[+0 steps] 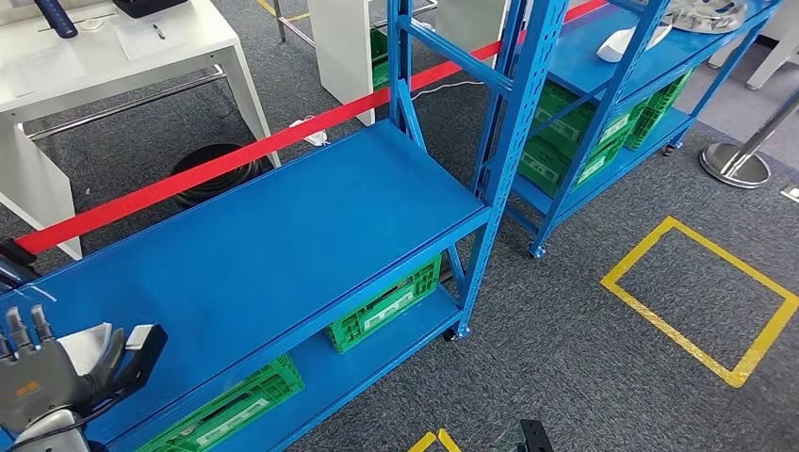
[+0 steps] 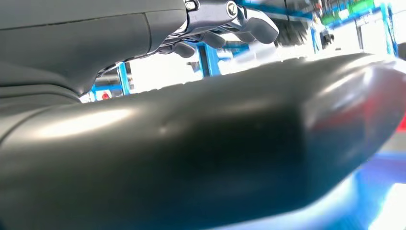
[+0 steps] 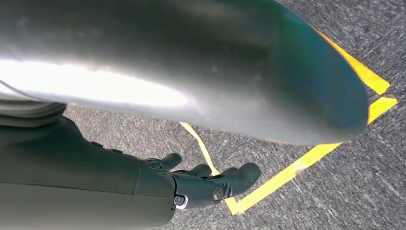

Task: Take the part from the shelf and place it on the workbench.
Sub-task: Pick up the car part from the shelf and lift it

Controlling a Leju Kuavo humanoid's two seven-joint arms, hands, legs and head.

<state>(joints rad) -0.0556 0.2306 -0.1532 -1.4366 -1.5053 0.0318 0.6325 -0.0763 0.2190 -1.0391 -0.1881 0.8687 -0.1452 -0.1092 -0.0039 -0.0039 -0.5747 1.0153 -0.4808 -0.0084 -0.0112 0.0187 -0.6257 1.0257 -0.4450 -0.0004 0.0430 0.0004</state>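
1. Two blue shelf units, head view. The near shelf has a white part on its top deck, with green crates on the deck below. A red barrier band runs along its far side.
2. Head view. The far shelf carries a white part on its upper deck, well apart from both robot hands.
3. Head view. A white table stands beyond the red band, and a yellow tape square marks the grey carpet.
4. Head view. The left robot hand is at the near shelf's front edge, fingers apart and holding nothing.
5. Left wrist view. Its dark fingers are loosely bent and empty, with blue shelf posts blurred behind them.
6. Right wrist view. The right robot hand hangs over the carpet and the yellow tape, fingers spread and holding nothing.
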